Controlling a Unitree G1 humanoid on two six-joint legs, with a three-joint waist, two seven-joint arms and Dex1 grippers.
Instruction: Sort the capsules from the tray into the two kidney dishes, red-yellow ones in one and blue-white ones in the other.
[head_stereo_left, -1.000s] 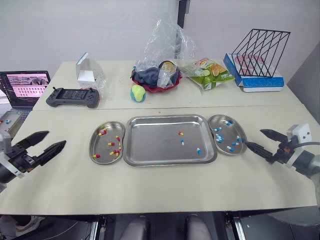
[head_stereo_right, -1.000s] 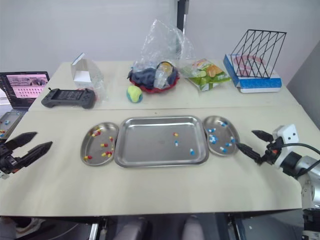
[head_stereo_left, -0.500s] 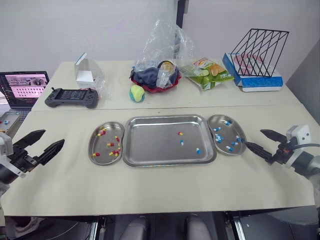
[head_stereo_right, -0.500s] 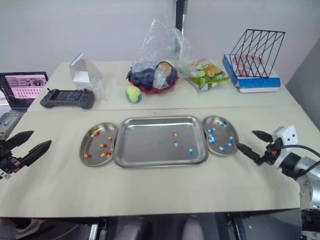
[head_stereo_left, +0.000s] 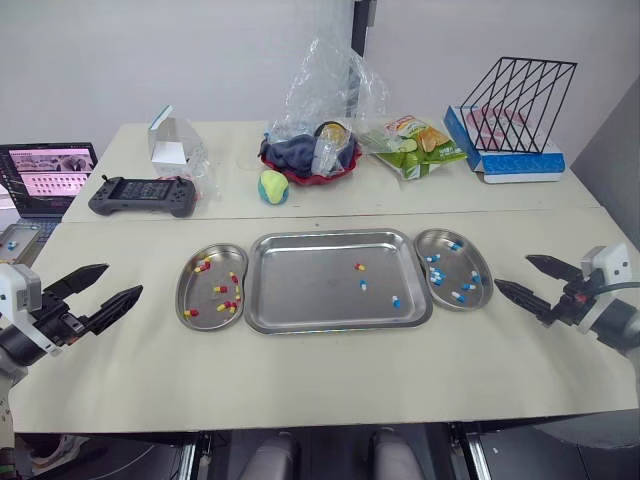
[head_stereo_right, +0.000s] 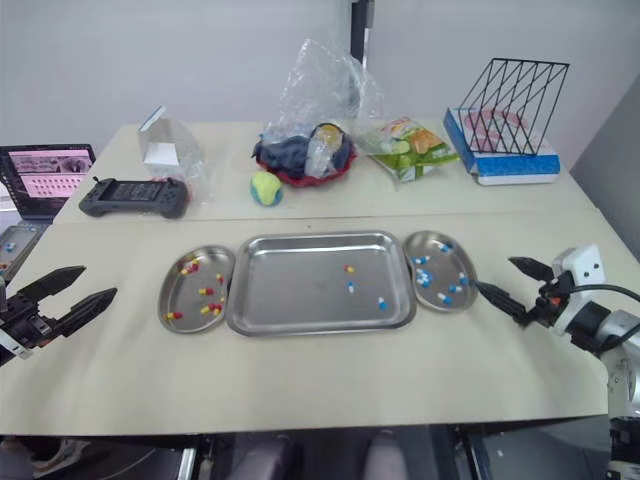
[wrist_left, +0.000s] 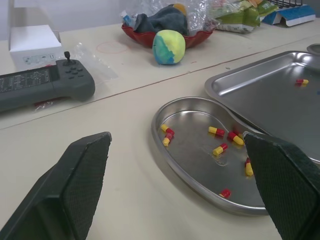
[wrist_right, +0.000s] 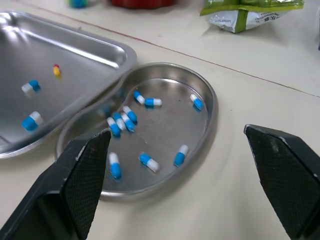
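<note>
Laptop (head_stereo_left: 50, 175): off the table's (head_stereo_left: 300, 380) left edge, lid open. The print on its screen is too small for us to read.
Left gripper (head_stereo_left: 122, 280): we see it low over the near left corner, the arm reaching in from the left edge. Its black fingers (wrist_left: 75, 190) are spread wide and hold nothing, aimed toward the left kidney dish.
Game controller (head_stereo_left: 143, 195): dark and lying flat toward the far left. We cannot read its button marks.
White box (head_stereo_left: 170, 152): just behind the controller, beside clear wrap. Its label is too small to read.
Left kidney dish (head_stereo_left: 205, 298): against the tray's left edge, holding several red-yellow capsules (head_stereo_left: 220, 289).
Tray (head_stereo_left: 310, 285): steel, mid-table, its long sides parallel to the near edge. One red-yellow capsule (head_stereo_left: 359, 266) and two loose blue-white capsules (head_stereo_left: 397, 301) lie apart in its right half.
Far side: a ball (head_stereo_left: 274, 186), a red bowl (head_stereo_left: 310, 172) of cloth under a clear bag (head_stereo_left: 330, 85), and a green snack packet (head_stereo_left: 415, 140) whose lettering we cannot make out.
Right kidney dish (head_stereo_left: 455, 268): against the tray's right edge, holding several blue-white capsules (wrist_right: 149, 161).
Right gripper (head_stereo_left: 512, 271): low by the right edge, the forearm coming in from the right. Its fingers (wrist_right: 80, 185) are parted and empty, tips toward the right kidney dish.
Wire rack (head_stereo_left: 520, 100), blue box (head_stereo_left: 515, 162): at the far right corner. The box's print is unreadable.
Open room: bare table runs from the tray and dishes to the near edge, and lies between each gripper and its dish.
</note>
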